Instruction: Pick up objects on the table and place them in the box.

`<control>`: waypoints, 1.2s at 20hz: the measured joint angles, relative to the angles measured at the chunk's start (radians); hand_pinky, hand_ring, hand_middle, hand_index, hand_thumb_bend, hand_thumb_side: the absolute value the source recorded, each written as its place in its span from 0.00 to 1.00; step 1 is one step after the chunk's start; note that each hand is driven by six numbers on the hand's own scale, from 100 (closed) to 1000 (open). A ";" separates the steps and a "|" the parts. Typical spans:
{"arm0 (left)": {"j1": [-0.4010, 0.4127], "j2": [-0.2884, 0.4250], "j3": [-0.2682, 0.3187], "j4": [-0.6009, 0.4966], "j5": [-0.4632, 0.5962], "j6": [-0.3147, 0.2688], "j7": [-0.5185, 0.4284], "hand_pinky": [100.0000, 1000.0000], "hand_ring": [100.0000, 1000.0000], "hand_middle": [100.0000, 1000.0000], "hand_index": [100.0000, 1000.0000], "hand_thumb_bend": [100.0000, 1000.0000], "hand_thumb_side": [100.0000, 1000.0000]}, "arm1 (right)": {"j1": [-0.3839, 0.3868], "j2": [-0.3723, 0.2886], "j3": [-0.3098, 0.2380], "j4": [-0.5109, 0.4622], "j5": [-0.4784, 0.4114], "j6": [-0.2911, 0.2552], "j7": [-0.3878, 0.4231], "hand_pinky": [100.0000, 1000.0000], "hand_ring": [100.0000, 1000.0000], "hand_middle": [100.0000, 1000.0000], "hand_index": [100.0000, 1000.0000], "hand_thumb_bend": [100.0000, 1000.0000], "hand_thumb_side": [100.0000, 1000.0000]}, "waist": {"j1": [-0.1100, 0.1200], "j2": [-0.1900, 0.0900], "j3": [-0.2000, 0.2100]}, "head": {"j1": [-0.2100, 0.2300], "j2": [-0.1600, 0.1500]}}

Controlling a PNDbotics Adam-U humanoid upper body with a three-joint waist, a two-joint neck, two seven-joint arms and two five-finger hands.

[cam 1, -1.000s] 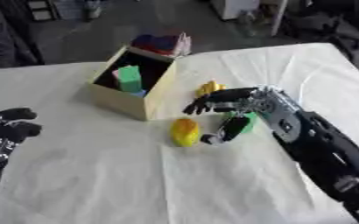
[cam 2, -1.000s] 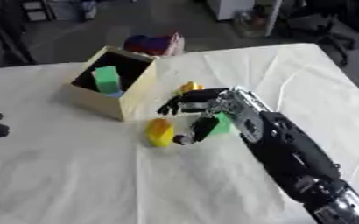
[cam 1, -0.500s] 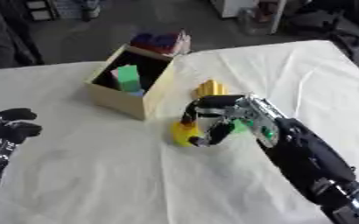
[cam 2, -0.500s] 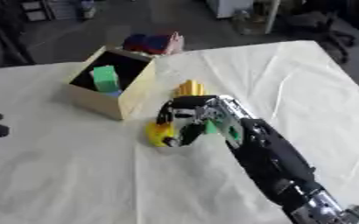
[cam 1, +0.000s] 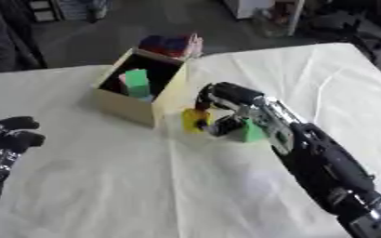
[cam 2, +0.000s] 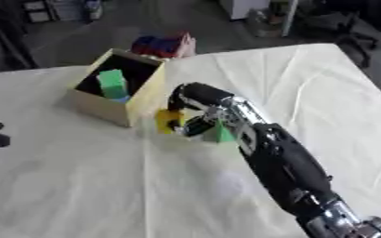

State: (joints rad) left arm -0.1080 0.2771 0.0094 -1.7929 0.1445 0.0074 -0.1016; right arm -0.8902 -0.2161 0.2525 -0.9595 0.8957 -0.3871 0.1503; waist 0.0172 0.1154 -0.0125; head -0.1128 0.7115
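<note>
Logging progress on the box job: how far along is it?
Done: a green block already stands in the box. In hand: the right hand is curled round the yellow block beside the box, on or just above the table. Left: that block is not yet in, and the green wedge lies by the hand. The left hand idles at lower left.

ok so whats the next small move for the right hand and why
Probably lift the yellow block and carry it over the box: the right hand has fingers curled round it, low at the table beside the box's open top.
</note>
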 measured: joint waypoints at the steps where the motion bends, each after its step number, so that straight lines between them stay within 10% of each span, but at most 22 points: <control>1: -0.001 -0.004 0.000 0.000 0.000 -0.001 -0.001 0.67 0.57 0.60 0.69 0.65 0.50 | -0.016 0.000 -0.015 0.008 0.002 0.016 -0.013 0.64 0.55 0.46 0.40 0.11 0.14 | 0.000 -0.003 0.012 | -0.006 0.000; 13: -0.048 -0.050 -0.031 -0.001 0.001 -0.002 -0.035 0.68 0.57 0.59 0.69 0.65 0.50 | -0.089 0.012 -0.214 0.207 0.087 0.248 -0.217 0.65 0.61 0.56 0.62 0.13 0.20 | 0.003 0.017 0.147 | -0.142 -0.006; 24: -0.069 -0.058 -0.037 -0.006 0.003 0.001 -0.039 0.70 0.57 0.59 0.69 0.65 0.50 | -0.125 0.027 -0.239 0.226 0.153 0.331 -0.322 0.68 0.67 0.62 0.72 0.14 0.24 | -0.013 0.040 0.178 | -0.204 -0.017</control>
State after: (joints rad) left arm -0.1767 0.2193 -0.0273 -1.7993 0.1480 0.0088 -0.1408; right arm -1.0156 -0.1889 0.0138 -0.7333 1.0484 -0.0565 -0.1721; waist 0.0041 0.1553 0.1651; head -0.3171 0.6943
